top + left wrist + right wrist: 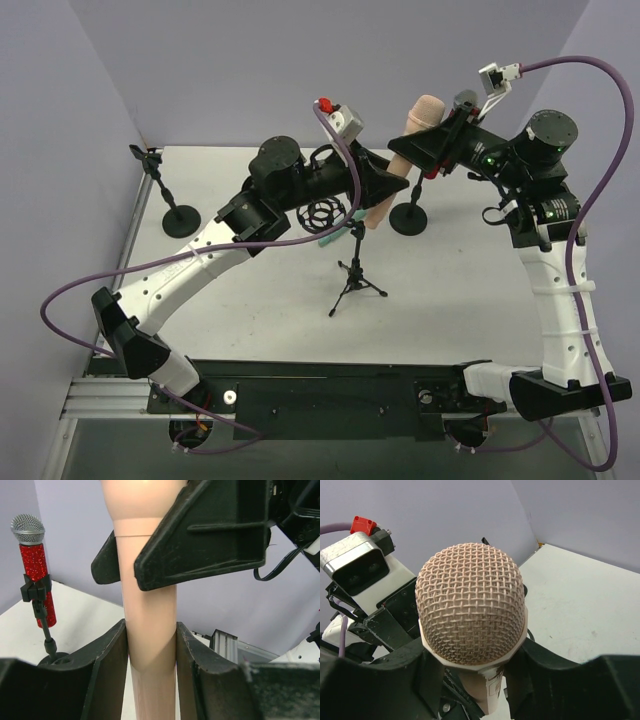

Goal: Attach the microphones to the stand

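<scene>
While it hangs tilted above the white counter (470,290) at one o'clock, the peach-pink stick microphone (424,112) with its mesh head is pinched twice: left jaws closed on the lower barrel, right jaws closed just under the head, probably a handover before clipping.

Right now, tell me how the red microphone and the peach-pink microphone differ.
The red microphone sits clipped upright in a stand; the peach-pink microphone is gripped by the left pincer and the right pincer. The red microphone has a silver mesh head; the peach-pink microphone's mesh matches its body. Both are handheld stick microphones.
</scene>
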Controlling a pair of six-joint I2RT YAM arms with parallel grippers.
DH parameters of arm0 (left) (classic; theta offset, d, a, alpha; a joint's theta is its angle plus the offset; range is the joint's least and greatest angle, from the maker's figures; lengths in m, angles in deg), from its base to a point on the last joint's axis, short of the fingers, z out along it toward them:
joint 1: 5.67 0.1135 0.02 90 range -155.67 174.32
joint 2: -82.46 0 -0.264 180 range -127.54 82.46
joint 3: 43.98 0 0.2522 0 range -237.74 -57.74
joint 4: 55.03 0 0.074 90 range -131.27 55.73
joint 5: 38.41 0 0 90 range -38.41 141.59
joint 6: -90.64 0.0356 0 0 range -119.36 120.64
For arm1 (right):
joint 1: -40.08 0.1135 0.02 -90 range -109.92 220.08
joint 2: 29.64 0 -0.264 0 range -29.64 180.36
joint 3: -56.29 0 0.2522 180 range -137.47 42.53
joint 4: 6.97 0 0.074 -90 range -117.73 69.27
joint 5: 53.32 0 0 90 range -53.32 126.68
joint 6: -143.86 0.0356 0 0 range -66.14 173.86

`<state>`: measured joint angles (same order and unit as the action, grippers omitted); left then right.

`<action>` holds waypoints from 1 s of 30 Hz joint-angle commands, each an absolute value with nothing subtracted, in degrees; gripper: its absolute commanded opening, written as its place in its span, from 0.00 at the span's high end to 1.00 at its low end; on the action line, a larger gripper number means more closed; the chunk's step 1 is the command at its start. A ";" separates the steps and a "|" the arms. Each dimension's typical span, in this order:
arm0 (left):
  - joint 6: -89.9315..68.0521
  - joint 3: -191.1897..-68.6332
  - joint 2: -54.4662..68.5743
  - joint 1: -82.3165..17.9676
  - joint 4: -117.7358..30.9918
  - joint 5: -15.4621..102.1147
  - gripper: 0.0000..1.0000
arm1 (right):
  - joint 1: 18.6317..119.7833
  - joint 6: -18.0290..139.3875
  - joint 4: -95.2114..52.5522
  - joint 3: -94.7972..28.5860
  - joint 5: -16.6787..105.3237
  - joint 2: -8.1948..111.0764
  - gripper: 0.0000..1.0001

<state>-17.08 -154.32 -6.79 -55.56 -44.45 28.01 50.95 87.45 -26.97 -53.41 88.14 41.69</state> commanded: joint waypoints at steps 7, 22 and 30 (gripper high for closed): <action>-18.69 -157.41 -4.82 -55.95 -44.87 32.78 0.69 | 51.68 86.48 -23.98 -56.16 90.03 40.76 0.98; -10.97 -125.43 27.51 -47.69 -42.68 53.24 0.17 | 57.81 72.79 -29.08 -70.23 81.25 46.91 0.99; -3.85 -112.69 36.40 -45.84 -33.02 61.42 0.17 | 71.53 62.93 -35.93 -72.94 70.26 52.96 1.00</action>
<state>-9.14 -116.50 35.85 -46.41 -40.43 55.71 68.13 69.20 -35.15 -69.13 75.93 48.88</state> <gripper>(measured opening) 0.829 0.388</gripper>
